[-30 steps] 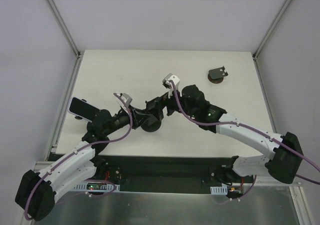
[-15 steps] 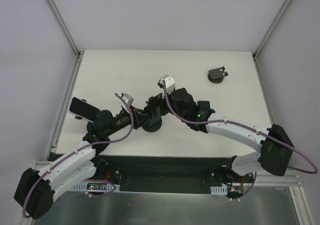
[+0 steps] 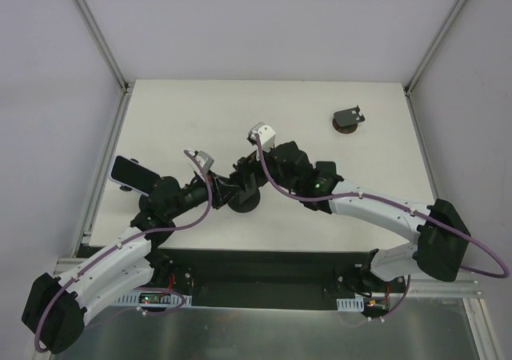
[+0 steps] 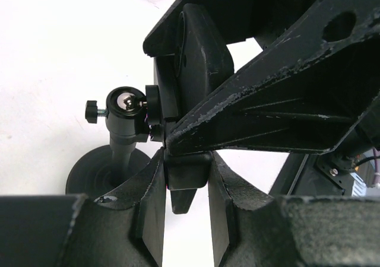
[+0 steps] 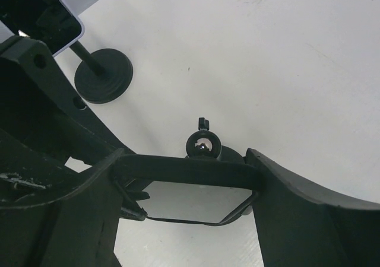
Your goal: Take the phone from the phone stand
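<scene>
The phone stand (image 3: pixel 244 202) stands mid-table, with both arms meeting over it. In the left wrist view its ball joint (image 4: pixel 126 101) and round base (image 4: pixel 95 172) show, and my left gripper (image 4: pixel 187 158) is shut on the black lower tab of the stand's cradle. The phone (image 5: pixel 196 200), dark-framed with a reflective screen, sits in the cradle just in front of the ball joint (image 5: pixel 203 143). My right gripper (image 5: pixel 184 161) spans the phone's width, and both fingers touch its side edges. From above, the grippers partly hide the phone.
A second phone (image 3: pixel 128 172) sits on its own stand at the table's left edge, its base (image 5: pixel 107 74) visible from the right wrist. An empty stand (image 3: pixel 350 120) is at the back right. The right gripper's finger (image 4: pixel 285 101) crowds the left wrist view.
The right arm has slid left over the stand, and its jaws have narrowed from wide open onto the phone's sides. The left gripper keeps its hold on the stand.
</scene>
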`<action>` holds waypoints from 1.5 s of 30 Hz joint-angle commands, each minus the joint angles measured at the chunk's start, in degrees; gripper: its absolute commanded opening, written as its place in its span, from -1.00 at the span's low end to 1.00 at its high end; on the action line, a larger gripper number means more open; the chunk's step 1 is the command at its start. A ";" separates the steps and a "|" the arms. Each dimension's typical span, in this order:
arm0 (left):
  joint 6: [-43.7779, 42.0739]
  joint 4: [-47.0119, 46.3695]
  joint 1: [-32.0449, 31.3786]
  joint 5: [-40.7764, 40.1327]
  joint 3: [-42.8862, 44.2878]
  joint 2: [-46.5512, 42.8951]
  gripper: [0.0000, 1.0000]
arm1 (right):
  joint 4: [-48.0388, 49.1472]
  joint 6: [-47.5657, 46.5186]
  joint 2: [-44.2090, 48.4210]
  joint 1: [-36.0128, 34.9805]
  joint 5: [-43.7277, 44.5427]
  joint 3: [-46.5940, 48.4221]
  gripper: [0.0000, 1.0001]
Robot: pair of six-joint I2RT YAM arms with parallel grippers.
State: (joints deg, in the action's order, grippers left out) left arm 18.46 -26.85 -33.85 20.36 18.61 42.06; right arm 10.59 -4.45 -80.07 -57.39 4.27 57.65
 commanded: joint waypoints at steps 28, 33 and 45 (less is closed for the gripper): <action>9.41 -7.78 9.59 17.34 0.46 2.15 -0.08 | -2.33 -7.24 5.54 10.72 -29.77 -1.75 -0.98; 8.09 -7.52 5.91 15.94 -0.77 0.56 0.23 | -1.80 -6.45 5.54 10.80 -28.88 -1.93 -0.98; 3.60 -5.49 -0.87 1.36 1.51 2.06 0.27 | -2.24 -6.01 6.07 9.66 -26.69 -2.28 -0.98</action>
State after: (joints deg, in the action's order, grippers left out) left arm 24.36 -30.59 -34.22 27.77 18.13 44.25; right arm 7.27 -12.86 -76.53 -47.00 -23.00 55.27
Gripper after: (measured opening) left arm 0.654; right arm 0.763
